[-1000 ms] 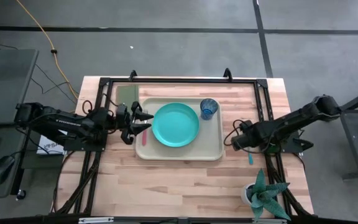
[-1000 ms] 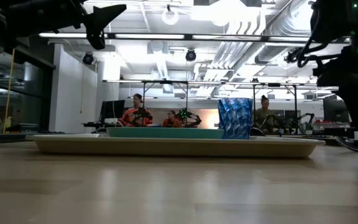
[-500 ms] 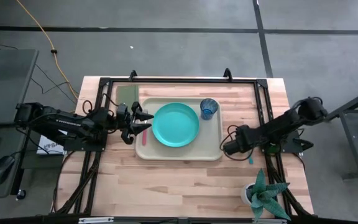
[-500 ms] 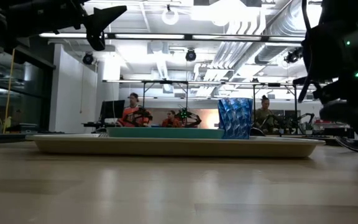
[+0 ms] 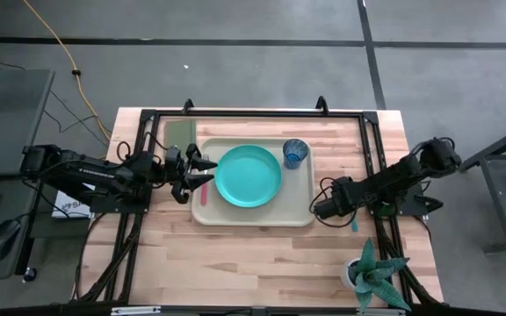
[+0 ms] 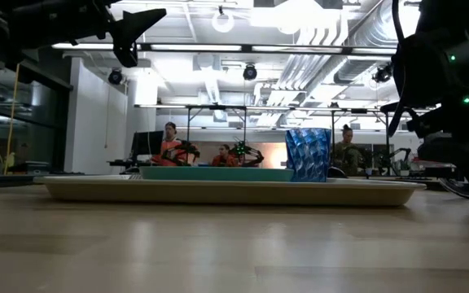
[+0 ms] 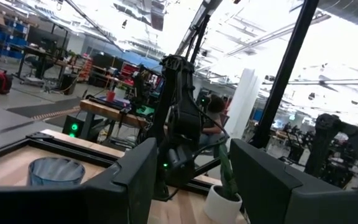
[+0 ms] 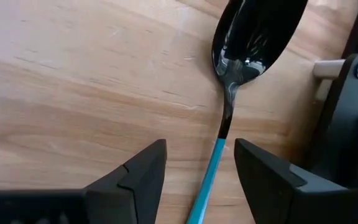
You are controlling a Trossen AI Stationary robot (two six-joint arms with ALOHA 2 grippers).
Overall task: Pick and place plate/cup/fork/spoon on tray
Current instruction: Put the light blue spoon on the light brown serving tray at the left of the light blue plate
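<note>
The tray holds the plate, the cup and the fork, which the left gripper, jaws spread and empty, partly hides. The right gripper is open, the spoon lying on the table between its jaws, handle end cut off.
</note>
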